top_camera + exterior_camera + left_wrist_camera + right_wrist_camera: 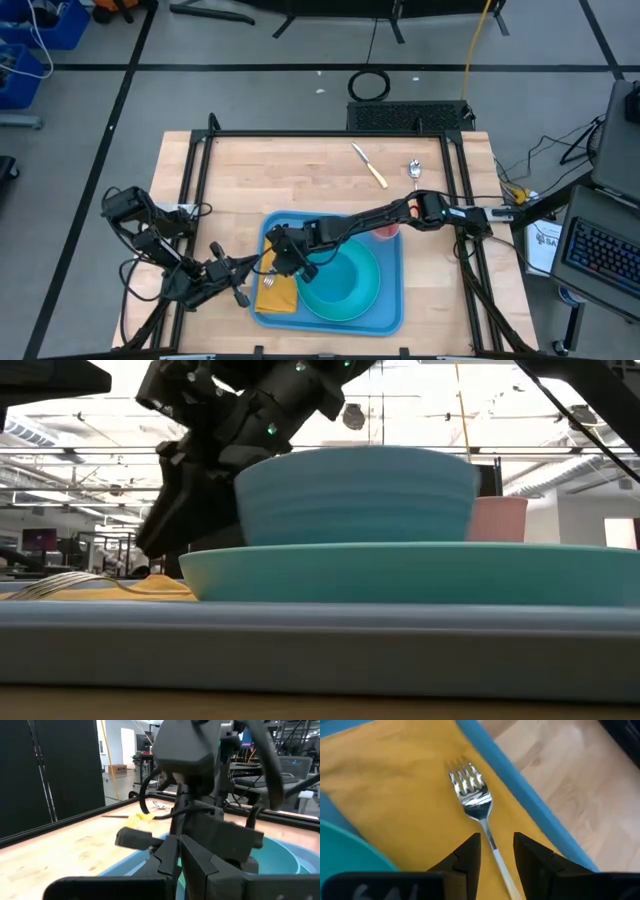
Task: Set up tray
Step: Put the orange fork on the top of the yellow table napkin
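The tray (390, 318) is a large light-blue plastic rectangle with rounded corners and a raised rim. It lies flat on the wooden table (250, 170), in the near half and a little right of centre. Its long axis runs across the table from left to right, with the short sides facing the two arms' sides.

On the tray sits a round turquoise plate (365, 300) with a turquoise bowl (355, 495) on it. A pink cup (388, 231) stands at the far right part of the tray. A yellow napkin (278, 297) lies along the tray's left end, and a fork (472, 795) rests on it, tines pointing away from the right wrist camera.

The right gripper (496, 851) reaches across the tray to the napkin; its fingers stand apart on either side of the fork handle, and contact cannot be told. The left gripper (238, 285) waits just off the tray's left edge, fingers together and empty.

Farther back on the table lie a knife (369, 165) and a spoon (415, 170), well apart from the tray
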Robot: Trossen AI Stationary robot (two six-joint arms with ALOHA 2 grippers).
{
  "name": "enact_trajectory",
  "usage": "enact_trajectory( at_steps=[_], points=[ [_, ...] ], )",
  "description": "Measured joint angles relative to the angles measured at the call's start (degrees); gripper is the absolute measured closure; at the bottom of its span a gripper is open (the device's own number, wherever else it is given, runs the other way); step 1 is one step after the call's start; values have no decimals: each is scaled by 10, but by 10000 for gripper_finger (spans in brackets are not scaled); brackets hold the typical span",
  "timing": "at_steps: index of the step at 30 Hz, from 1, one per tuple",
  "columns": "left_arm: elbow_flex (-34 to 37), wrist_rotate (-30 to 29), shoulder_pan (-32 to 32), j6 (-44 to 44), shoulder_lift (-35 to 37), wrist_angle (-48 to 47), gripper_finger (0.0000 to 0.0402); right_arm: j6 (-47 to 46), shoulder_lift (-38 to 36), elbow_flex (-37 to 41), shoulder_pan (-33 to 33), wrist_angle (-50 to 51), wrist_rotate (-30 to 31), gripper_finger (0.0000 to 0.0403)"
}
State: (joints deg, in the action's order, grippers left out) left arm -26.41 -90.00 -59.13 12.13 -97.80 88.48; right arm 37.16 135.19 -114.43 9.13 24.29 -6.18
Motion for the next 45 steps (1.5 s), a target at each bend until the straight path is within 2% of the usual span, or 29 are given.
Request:
enact_trajectory(
  at_steps=[12, 19, 25, 27, 30, 38, 42, 45],
  points=[
    [0, 0, -6, -7, 0, -3, 376, -5, 1, 0, 0, 1, 1, 303],
    [0, 0, -14, -7, 0, -3, 376, -28, -3, 0, 8, 71, 9, 303],
    [0, 0, -14, -9, 0, -3, 376, -21, -31, 1, 21, 28, 98, 303],
    [0, 0, -16, -8, 0, -3, 376, -21, -54, 1, 28, 22, 110, 303],
    [0, 0, -17, -5, 0, -3, 376, -33, -87, 0, 33, 16, 64, 303],
    [0, 0, -17, -64, 0, -9, 376, -186, -174, 6, 33, 21, -56, 303],
    [0, 0, -19, -128, 0, -14, 376, -224, -222, 71, 37, -4, -73, 303],
    [0, 6, -19, -178, 0, -35, 376, -245, -266, 161, 45, -62, -58, 303]
  ],
)
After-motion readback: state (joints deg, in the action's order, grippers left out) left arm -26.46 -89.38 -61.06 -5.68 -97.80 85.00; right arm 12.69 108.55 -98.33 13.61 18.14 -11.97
